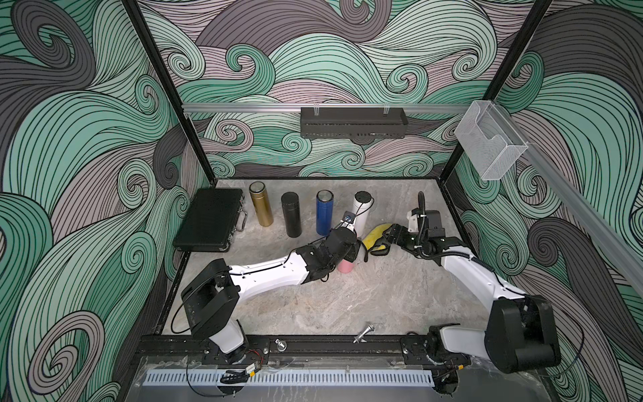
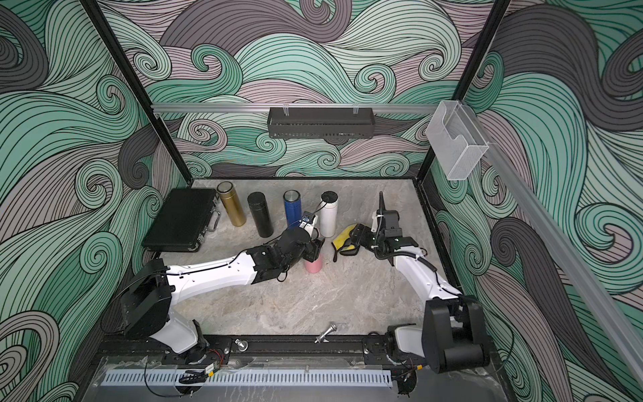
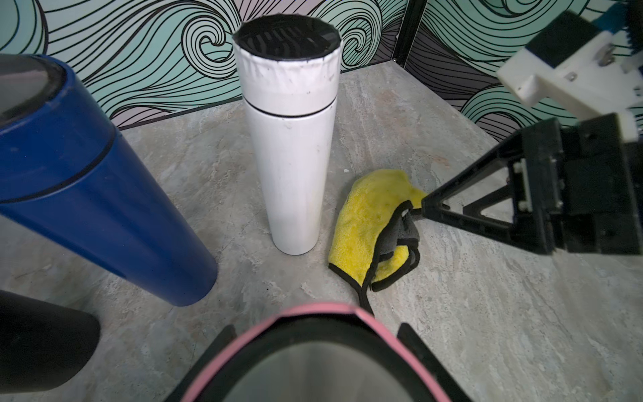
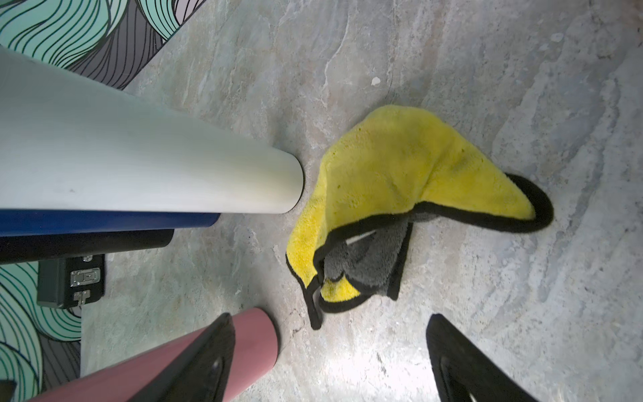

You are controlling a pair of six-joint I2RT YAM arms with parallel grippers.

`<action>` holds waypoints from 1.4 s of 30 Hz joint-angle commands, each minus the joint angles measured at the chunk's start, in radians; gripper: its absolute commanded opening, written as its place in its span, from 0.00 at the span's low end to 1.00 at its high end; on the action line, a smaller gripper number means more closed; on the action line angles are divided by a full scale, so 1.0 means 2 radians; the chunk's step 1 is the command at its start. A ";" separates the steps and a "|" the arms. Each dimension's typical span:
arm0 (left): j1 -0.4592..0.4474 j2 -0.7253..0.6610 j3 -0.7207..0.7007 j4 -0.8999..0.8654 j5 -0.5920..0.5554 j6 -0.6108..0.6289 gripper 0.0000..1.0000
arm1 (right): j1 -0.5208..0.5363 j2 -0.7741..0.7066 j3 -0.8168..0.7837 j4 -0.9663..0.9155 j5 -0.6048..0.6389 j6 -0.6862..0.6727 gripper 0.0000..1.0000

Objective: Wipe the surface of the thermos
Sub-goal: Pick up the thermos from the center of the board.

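Yellow cloth [image 1: 374, 237] lies crumpled on the desk [image 1: 348, 306], between 1 and 2 o'clock from the upright pink thermos [image 1: 345, 267], near but not touching. The left tool [image 3: 315, 334] is clamped on the thermos near its top; the right tool [image 4: 328, 323], jaws spread, hovers over the cloth and looks best placed to take it

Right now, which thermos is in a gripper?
The pink thermos: the left gripper is shut on its top; the gold, black, blue and white ones stand free behind.
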 commanded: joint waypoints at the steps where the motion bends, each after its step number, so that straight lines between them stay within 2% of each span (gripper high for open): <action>1: -0.001 -0.063 -0.029 -0.034 -0.030 0.024 0.00 | 0.022 0.034 0.032 -0.017 0.046 -0.023 0.94; 7: 0.011 -0.146 -0.088 -0.031 -0.028 0.017 0.00 | 0.031 0.120 0.075 -0.012 0.091 -0.017 0.95; 16: 0.030 -0.195 -0.129 -0.019 -0.021 0.000 0.00 | 0.031 0.205 0.081 0.008 0.103 0.020 0.87; 22: 0.056 -0.216 -0.150 -0.008 0.003 -0.014 0.00 | 0.030 0.214 0.070 0.028 0.097 0.029 0.64; 23: 0.060 -0.217 -0.152 -0.007 0.008 -0.016 0.00 | 0.031 0.210 0.065 0.029 0.098 0.030 0.57; 24: 0.064 -0.219 -0.153 -0.008 0.012 -0.015 0.00 | 0.031 0.207 0.062 0.031 0.098 0.030 0.45; 25: 0.067 -0.220 -0.154 -0.007 0.015 -0.015 0.00 | 0.030 0.203 0.058 0.031 0.101 0.030 0.30; 28: 0.073 -0.221 -0.155 -0.007 0.021 -0.018 0.00 | 0.031 0.189 0.044 0.033 0.104 0.029 0.00; 32: 0.082 -0.222 -0.154 -0.010 0.027 -0.033 0.00 | 0.035 0.142 0.017 0.037 0.079 0.024 0.00; 35: 0.085 -0.222 -0.145 -0.030 0.024 -0.057 0.00 | 0.063 0.066 -0.009 0.019 0.038 -0.005 0.00; 38: 0.087 -0.230 -0.131 -0.061 0.011 -0.078 0.00 | 0.121 -0.032 -0.055 0.030 -0.007 -0.025 0.00; 39: 0.087 -0.233 -0.125 -0.073 0.007 -0.088 0.00 | 0.155 -0.069 -0.069 0.030 -0.015 -0.031 0.00; 42: 0.089 -0.239 -0.110 -0.099 0.000 -0.114 0.00 | 0.239 -0.116 -0.077 0.032 -0.015 -0.021 0.00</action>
